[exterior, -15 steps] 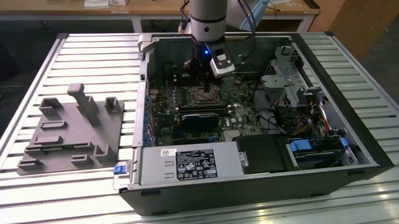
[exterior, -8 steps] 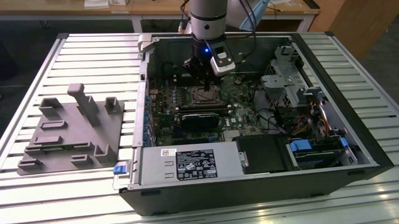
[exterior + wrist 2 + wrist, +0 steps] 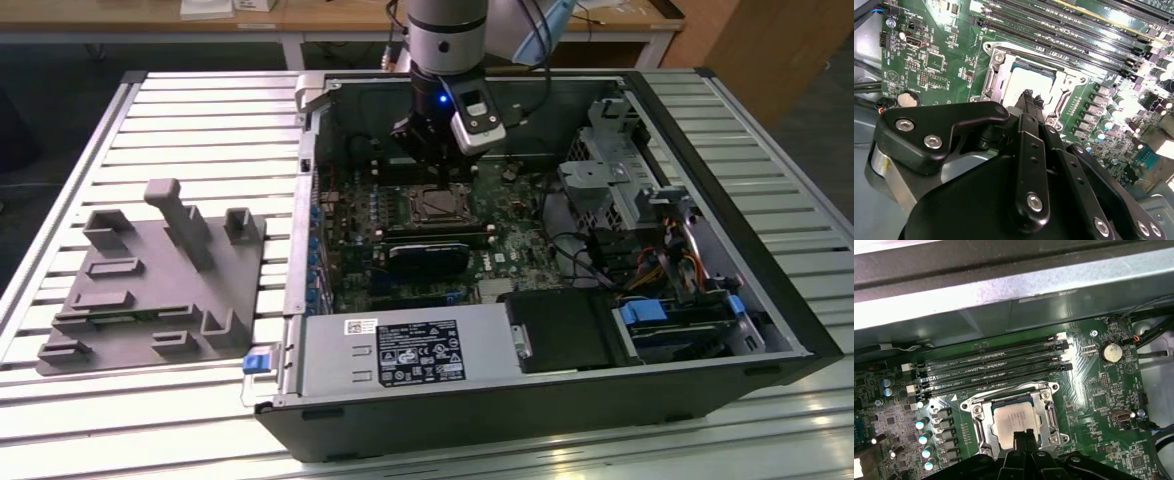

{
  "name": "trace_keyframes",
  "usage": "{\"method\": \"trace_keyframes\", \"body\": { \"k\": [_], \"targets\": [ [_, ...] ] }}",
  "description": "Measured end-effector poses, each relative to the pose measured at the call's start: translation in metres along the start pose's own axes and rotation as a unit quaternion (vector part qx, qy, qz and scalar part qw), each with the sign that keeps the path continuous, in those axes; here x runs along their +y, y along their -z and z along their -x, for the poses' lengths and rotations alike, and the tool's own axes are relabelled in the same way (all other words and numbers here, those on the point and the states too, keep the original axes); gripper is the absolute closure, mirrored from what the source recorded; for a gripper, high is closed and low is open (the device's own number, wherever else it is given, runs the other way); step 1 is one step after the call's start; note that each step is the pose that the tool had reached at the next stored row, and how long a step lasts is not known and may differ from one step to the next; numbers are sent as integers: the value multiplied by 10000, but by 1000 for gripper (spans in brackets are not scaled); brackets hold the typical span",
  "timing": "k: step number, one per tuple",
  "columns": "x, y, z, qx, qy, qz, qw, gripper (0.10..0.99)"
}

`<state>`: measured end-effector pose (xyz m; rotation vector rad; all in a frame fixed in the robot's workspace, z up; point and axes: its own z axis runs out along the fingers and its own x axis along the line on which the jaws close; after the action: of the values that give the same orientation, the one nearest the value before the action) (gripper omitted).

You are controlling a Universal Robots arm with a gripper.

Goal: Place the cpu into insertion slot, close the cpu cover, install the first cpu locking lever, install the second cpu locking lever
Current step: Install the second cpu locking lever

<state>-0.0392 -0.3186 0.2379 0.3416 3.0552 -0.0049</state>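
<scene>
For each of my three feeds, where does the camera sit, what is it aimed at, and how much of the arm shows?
Exterior view: off the arm, raised, looking down into the open computer case; shows the arm's wrist and gripper above the insertion slot.
First wrist view: rides near the wrist, aimed down at the cpu seated in the slot; gripper tips show.
Second wrist view: rides on the arm behind the gripper body, looking along it.
Both wrist views share the cpu, cpu cover and memory slots.

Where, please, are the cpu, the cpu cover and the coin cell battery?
cpu (image 3: 1015, 418): first wrist view, centre of its silver face.
cpu cover (image 3: 1050, 416): first wrist view, side bar of frame.
coin cell battery (image 3: 1112, 352): first wrist view, its middle.
</scene>
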Motion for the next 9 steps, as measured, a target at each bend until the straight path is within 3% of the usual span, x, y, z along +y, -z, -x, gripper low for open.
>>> {"method": "trace_keyframes", "body": {
  "k": [9],
  "targets": [
    [0, 4, 0, 0, 0, 0, 10000, 980]
  ]
}}
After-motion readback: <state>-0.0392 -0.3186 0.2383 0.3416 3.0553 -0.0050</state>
